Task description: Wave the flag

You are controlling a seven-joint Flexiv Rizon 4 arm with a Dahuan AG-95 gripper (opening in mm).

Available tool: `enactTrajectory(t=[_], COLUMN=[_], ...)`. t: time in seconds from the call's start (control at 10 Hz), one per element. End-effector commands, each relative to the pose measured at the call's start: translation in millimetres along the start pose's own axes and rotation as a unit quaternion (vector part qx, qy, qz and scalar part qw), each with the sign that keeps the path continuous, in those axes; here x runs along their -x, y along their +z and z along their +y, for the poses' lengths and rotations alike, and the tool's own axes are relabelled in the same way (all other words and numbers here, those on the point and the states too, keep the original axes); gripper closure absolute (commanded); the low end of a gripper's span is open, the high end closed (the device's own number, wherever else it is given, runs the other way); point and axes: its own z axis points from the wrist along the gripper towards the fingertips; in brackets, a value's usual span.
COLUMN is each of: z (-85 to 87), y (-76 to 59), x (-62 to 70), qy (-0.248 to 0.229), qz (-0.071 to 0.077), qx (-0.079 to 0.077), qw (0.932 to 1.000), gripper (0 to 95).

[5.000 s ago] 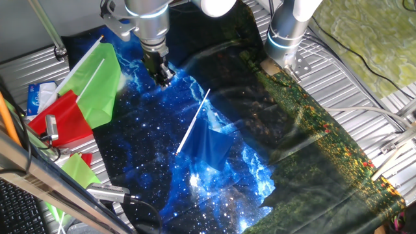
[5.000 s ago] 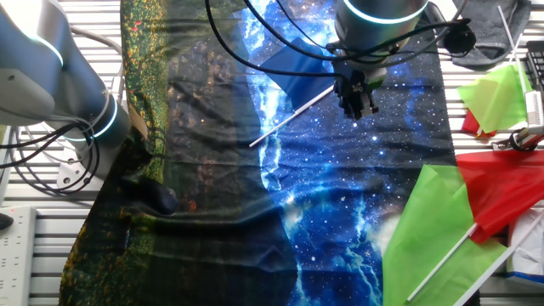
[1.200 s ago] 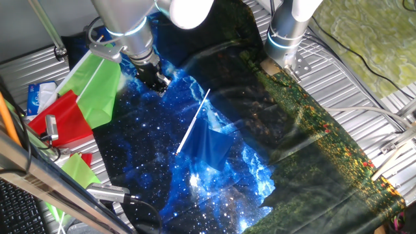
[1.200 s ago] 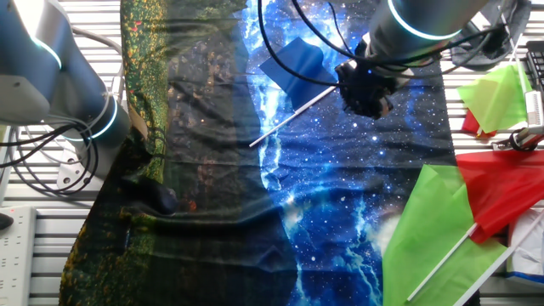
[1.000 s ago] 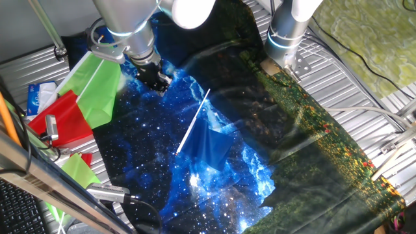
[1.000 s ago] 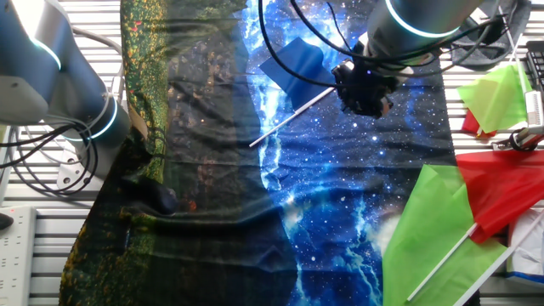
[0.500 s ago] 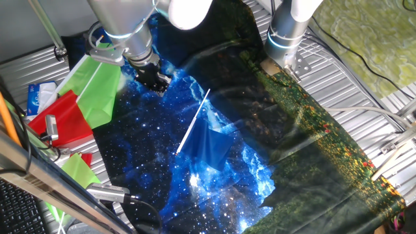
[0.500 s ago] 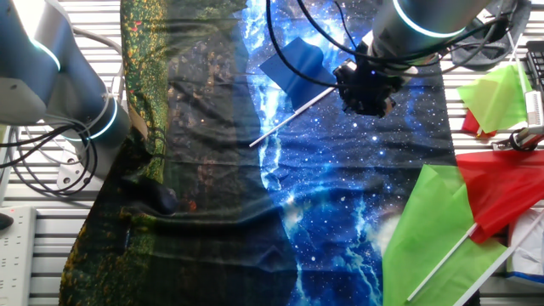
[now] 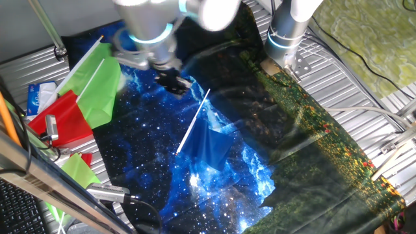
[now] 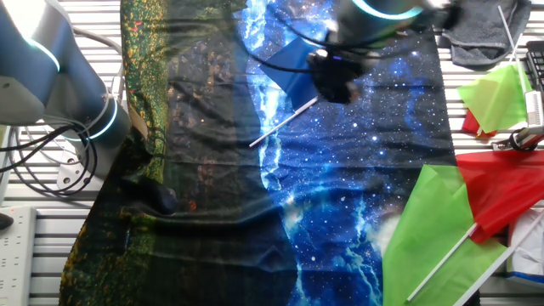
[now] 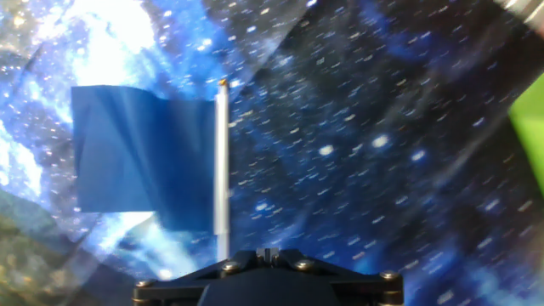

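The end effector (image 9: 177, 82) is blurred above the stick end of the flag (image 9: 207, 140); its opening cannot be told, and nothing is seen held.

Two fixed cameras look steeply down at the starry cloth (image 9: 149, 162) from opposite sides. The hand camera sits close above it, sharing their view of the flag (image 11: 144, 153).

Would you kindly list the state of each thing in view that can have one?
blue flag: lying flat on the galaxy cloth, not gripped.
gripper: above the stick's bare end, motion-blurred; open or shut unclear.
green flag: lying at the table's edge.
red flag: lying beside it.
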Motion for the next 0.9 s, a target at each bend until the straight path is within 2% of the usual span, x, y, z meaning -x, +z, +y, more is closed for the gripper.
enactTrajectory(t=[0.1,0.2,0.3,0.4,0.5,0.6,0.9], z=[32.3,43.4,44.0,43.9,43.1,42.4,39.0], y=[31.1,47.0,60.4,66.9,82.5,88.2,89.2], x=[-12.7,-15.0,-17.0,-17.3,-16.9,-17.2,-21.0], qy=[0.025,0.026,0.017,0.015,0.007,0.007,-0.004], qz=[-0.021,-0.029,-0.043,-0.044,-0.050,-0.050,-0.054], qx=[-0.018,-0.022,-0.025,-0.026,-0.034,-0.039,-0.043], qw=[0.9993,0.9990,0.9986,0.9986,0.9981,0.9980,0.9976], gripper=[95.0,95.0,95.0,95.0,95.0,76.0,76.0])
